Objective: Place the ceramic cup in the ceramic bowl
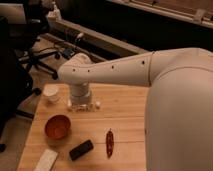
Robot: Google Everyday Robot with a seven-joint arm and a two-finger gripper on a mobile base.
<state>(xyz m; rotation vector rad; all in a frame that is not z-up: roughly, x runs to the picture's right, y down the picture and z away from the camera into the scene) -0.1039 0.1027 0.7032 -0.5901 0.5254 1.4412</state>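
Note:
The ceramic cup (51,93) is a small white round cup standing upright near the far left corner of the wooden table (125,110). The ceramic bowl (57,126) is a glossy reddish-orange round bowl, nearer and slightly right of the cup, with nothing in it. My gripper (81,105) hangs from the white arm (115,70) and sits high over the table, to the right of the cup and beyond the bowl. It touches neither of them.
A black rectangular object (81,149) lies right of the bowl. A red chili pepper (109,142) lies further right. A flat white block (46,160) sits at the near left edge. Office chairs (30,55) stand beyond the table's left side.

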